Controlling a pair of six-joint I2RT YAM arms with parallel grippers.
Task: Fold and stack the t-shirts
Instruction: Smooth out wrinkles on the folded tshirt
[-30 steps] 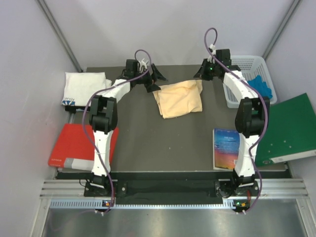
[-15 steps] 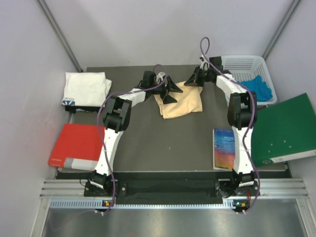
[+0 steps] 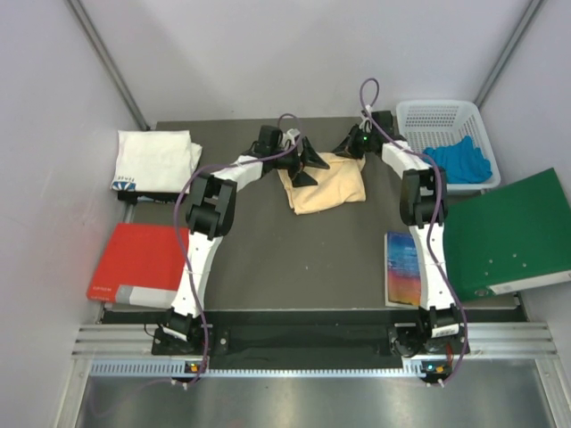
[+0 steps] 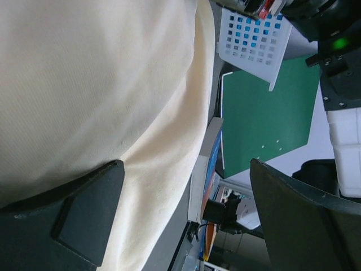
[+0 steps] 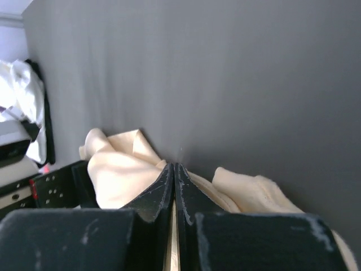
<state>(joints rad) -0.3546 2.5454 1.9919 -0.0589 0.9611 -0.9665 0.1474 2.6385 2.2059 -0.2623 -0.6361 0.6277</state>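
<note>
The peach-yellow t-shirt (image 3: pixel 326 183) lies crumpled at the far middle of the dark table. My left gripper (image 3: pixel 308 163) is open at its left far corner; in the left wrist view (image 4: pixel 186 214) one finger (image 4: pixel 84 217) rests on the cloth (image 4: pixel 96 84) and the other (image 4: pixel 307 223) stands well apart. My right gripper (image 3: pixel 348 147) is shut at the shirt's far right edge; in the right wrist view (image 5: pixel 175 166) its jaws are pressed together with pale cloth (image 5: pixel 118 169) around and beneath them. The white t-shirt (image 3: pixel 156 159) with a blue print lies folded at the far left.
A white basket (image 3: pixel 446 120) holding a blue cloth (image 3: pixel 459 160) stands at the far right. A green folder (image 3: pixel 508 236) lies right, a blue book (image 3: pixel 409 267) near right, a red folder (image 3: pixel 143 263) near left. The basket (image 4: pixel 254 42) and green folder (image 4: pixel 265 113) also show in the left wrist view.
Both grippers have moved inward from the far edge onto the peach shirt's far corners. The right gripper has come down, already shut, onto the shirt's edge.
</note>
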